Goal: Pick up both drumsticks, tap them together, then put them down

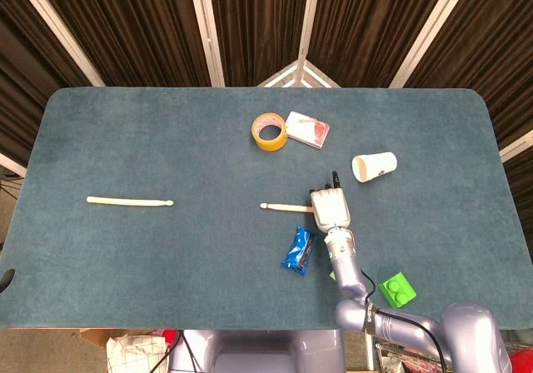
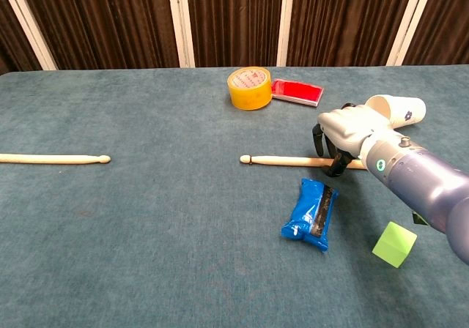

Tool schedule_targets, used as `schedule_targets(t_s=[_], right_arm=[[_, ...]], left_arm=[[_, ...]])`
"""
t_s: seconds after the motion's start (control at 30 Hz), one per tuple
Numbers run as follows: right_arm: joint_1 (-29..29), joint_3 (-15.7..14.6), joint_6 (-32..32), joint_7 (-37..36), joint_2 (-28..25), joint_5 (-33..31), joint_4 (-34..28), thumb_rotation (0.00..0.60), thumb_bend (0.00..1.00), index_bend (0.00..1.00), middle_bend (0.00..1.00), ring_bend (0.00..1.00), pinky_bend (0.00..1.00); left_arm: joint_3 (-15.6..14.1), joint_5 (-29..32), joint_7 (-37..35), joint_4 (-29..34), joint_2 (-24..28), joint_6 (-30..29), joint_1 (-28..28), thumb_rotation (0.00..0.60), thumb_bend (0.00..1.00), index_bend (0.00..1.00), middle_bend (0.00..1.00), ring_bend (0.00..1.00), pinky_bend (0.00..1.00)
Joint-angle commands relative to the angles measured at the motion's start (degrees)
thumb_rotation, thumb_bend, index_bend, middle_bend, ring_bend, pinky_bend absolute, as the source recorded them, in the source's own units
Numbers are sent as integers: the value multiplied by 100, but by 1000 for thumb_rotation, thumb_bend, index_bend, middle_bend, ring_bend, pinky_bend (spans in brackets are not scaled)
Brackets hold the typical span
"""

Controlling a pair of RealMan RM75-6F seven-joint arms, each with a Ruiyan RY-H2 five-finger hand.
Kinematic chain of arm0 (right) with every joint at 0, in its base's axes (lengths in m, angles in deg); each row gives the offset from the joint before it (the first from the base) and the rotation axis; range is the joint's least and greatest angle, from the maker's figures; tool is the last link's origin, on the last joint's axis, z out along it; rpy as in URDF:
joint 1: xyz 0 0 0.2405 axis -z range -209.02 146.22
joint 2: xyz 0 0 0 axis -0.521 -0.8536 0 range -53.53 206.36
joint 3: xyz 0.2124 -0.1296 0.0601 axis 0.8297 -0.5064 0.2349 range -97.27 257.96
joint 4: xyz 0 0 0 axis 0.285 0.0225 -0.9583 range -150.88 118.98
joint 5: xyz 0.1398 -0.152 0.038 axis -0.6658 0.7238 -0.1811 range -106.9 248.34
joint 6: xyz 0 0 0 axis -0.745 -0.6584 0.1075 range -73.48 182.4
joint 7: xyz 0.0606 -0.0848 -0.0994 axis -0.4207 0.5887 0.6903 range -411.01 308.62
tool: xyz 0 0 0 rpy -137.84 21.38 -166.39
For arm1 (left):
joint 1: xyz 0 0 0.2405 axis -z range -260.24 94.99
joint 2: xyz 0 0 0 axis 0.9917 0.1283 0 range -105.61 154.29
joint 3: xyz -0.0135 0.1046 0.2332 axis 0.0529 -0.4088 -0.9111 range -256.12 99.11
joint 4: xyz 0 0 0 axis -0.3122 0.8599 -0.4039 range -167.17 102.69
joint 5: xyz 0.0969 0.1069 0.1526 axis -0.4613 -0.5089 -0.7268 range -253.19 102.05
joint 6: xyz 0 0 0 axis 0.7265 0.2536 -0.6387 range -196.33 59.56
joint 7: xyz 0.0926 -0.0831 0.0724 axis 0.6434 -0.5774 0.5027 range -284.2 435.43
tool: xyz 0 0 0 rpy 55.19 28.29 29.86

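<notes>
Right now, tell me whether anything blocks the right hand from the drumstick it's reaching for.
Nothing visible does. The right hand is already over the handle end of the right drumstick, fingers curled around it. The blue packet lies nearer the robot, clear of both.

No legible text or labels.

- Right hand [image 2: 344,134] sits over the butt end of the near drumstick [image 2: 282,161], dark fingers [image 2: 335,168] curled down around the shaft; a firm grip cannot be confirmed.
- Second drumstick [image 2: 51,159] lies flat at far left, well apart.
- Blue snack packet [image 2: 310,214] just in front of the near drumstick; green block [image 2: 394,244] to its right.
- Yellow tape roll [image 2: 249,88] beside a red packet [image 2: 297,91] further back.
- Paper cup [image 2: 396,110] on its side behind the hand.
</notes>
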Motion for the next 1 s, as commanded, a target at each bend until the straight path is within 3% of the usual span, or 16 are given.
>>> schedule_targets(t_s=[0.03, 1.0], right_arm=[[-1, -10, 4, 16, 5, 2, 19, 600, 379, 507, 538, 343, 4], [46, -163, 67, -78, -16, 298, 88, 600, 426, 635, 604, 387, 3]], left_arm=[[-2, 0, 10, 4, 0, 0, 1, 600, 304, 80, 0, 0, 13], [-4, 26, 21, 40, 17, -1, -3, 600, 304, 84, 0, 0, 13]])
